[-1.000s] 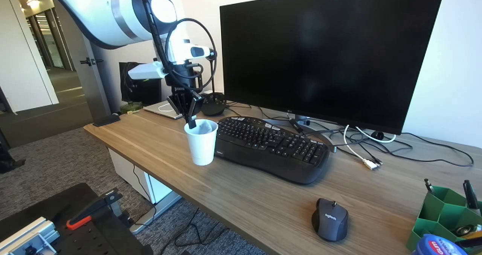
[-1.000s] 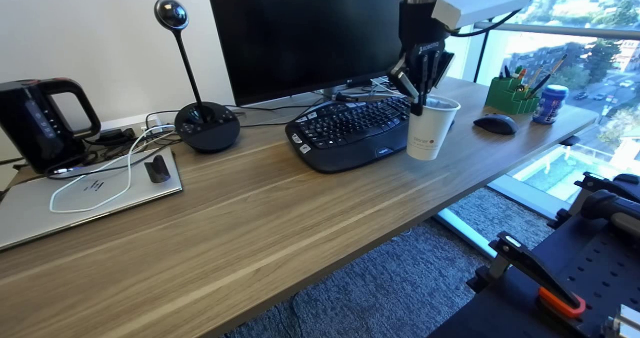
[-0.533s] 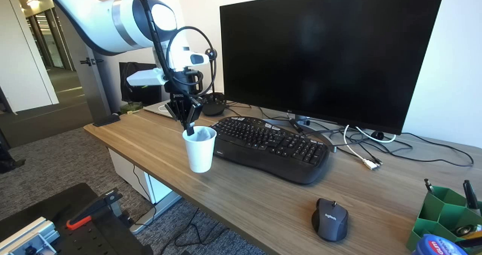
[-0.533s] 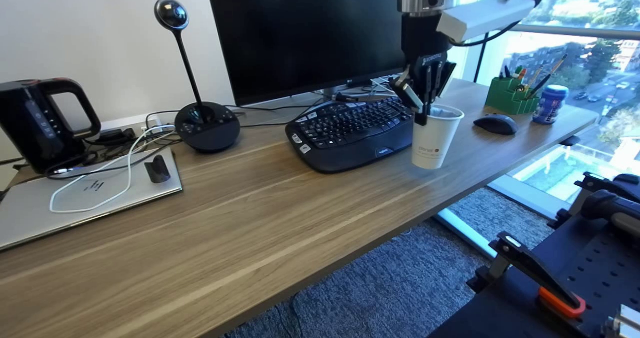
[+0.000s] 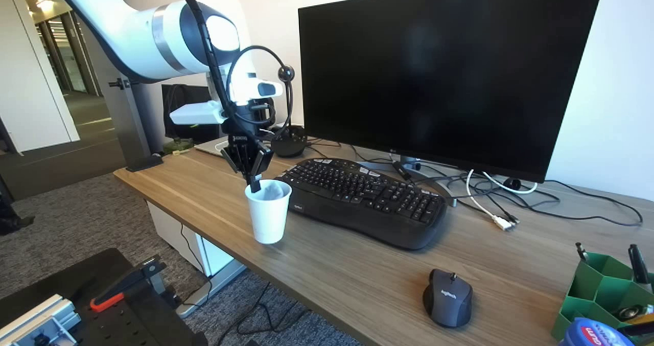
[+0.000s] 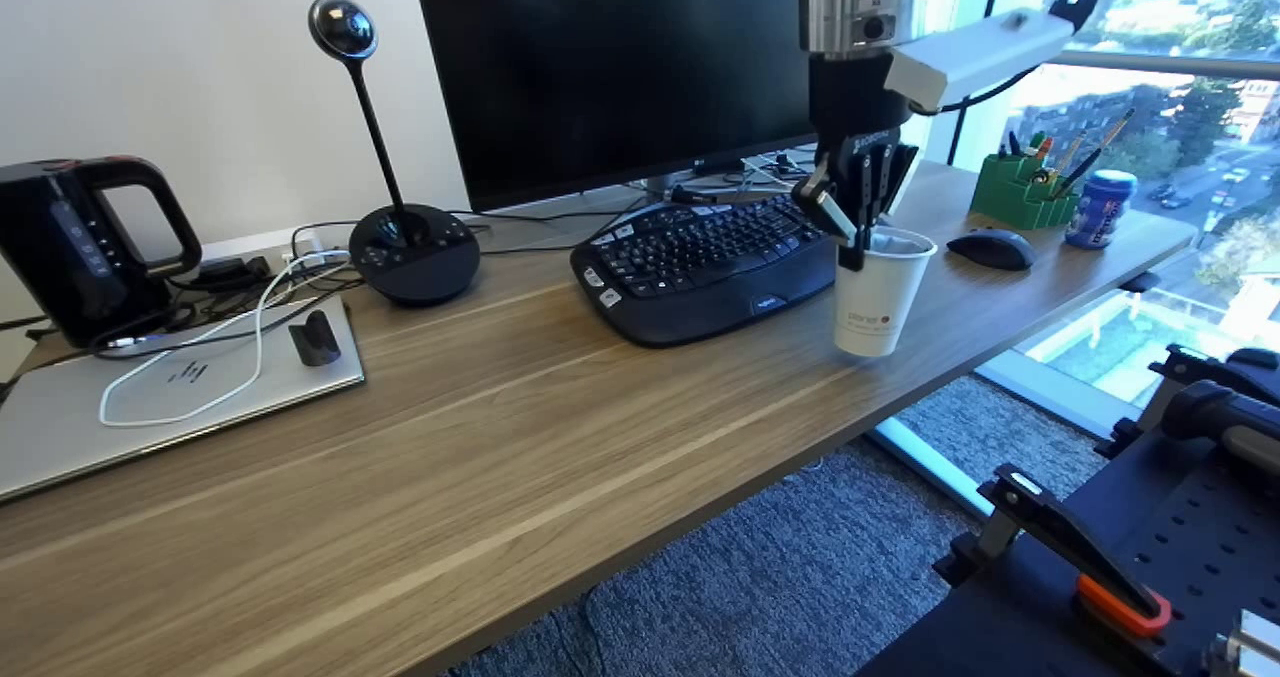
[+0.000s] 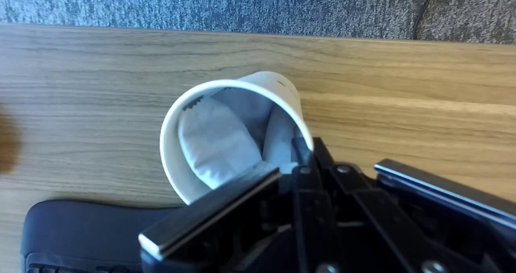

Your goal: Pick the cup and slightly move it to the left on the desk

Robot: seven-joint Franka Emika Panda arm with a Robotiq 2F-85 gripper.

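The white tapered cup [image 5: 269, 217] is upright in front of the keyboard's left end; it also shows in an exterior view [image 6: 880, 305] with small print on its side. My gripper [image 5: 254, 184] is shut on the cup's rim, one finger inside and one outside, also seen in an exterior view [image 6: 852, 254]. In the wrist view the gripper [image 7: 308, 150] pinches the rim of the cup [image 7: 278, 85], with pale folded packets inside. The cup's base is low over the desk [image 6: 400, 457]; I cannot tell whether it touches.
The black keyboard [image 5: 363, 198] lies just behind the cup, with the monitor [image 5: 434, 80] behind it. A mouse [image 5: 449, 300], green pen holder [image 5: 575, 290] and blue container [image 6: 1101, 209] stand farther along. A speaker stand [image 6: 415, 262] and laptop [image 6: 200, 407] are at the opposite end.
The gripper has lowered with the cup held in it. The cup has come down toward the desk and shifted slightly toward its front edge.
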